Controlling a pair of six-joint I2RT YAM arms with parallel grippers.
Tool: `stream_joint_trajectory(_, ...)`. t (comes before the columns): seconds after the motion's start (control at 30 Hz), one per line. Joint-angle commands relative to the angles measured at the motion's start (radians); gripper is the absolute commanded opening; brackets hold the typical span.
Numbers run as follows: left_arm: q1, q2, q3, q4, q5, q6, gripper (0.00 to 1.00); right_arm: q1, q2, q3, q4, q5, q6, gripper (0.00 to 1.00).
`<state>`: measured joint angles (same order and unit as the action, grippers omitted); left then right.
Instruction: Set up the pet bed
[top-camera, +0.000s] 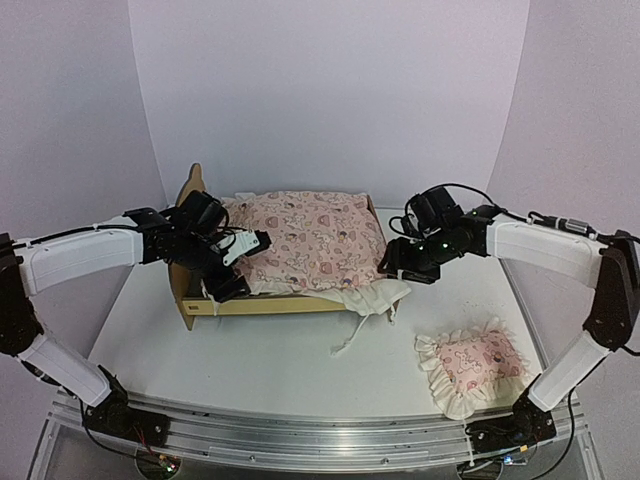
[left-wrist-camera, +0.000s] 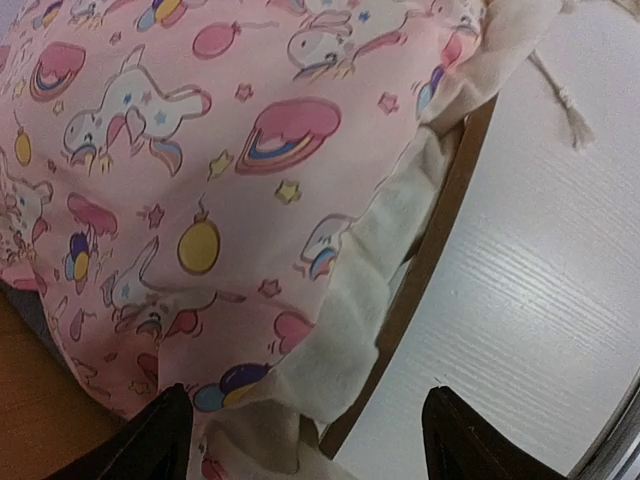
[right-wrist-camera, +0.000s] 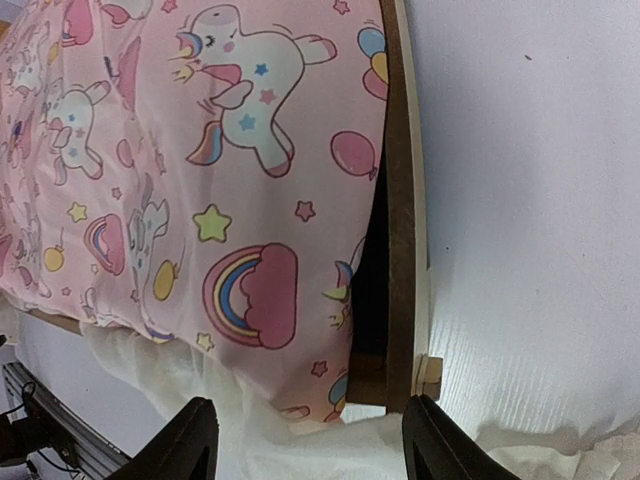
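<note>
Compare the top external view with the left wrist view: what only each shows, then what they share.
Only top external: the small pillow. Only left wrist: the fingers of the left tool standing wide apart. Both: the mattress cushion, the bed's side rail, the white table.

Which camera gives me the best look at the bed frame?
Top external: the bed frame shows its headboard and near side rail. Left wrist shows only a strip of rail beside the mattress and a bit of the headboard; right wrist shows one rail and a corner.
</note>
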<state>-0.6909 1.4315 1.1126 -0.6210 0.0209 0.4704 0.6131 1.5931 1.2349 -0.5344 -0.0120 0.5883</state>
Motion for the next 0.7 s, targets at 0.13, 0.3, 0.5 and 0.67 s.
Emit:
stream_joint_trajectory(0.13, 0.033, -0.02, -0.035, -0.132, -0.199, 0.089, 0.78, 0.012, 0.12, 0.091, -0.072, 0.054, -0.009, 0.63)
stream_joint_trajectory(0.3, 0.081, -0.018, -0.021, -0.143, -0.209, 0.135, 0.61, 0.012, 0.149, 0.077, -0.081, 0.058, -0.017, 0.58)
stream_joint_trajectory(0.5, 0.09, -0.033, -0.008, -0.172, -0.19, 0.147, 0.21, 0.011, 0.147, 0.054, -0.081, 0.105, -0.022, 0.55)
stream_joint_trajectory(0.67, 0.113, -0.095, 0.022, -0.121, -0.22, 0.188, 0.0, -0.007, 0.141, 0.049, -0.081, 0.113, -0.042, 0.56)
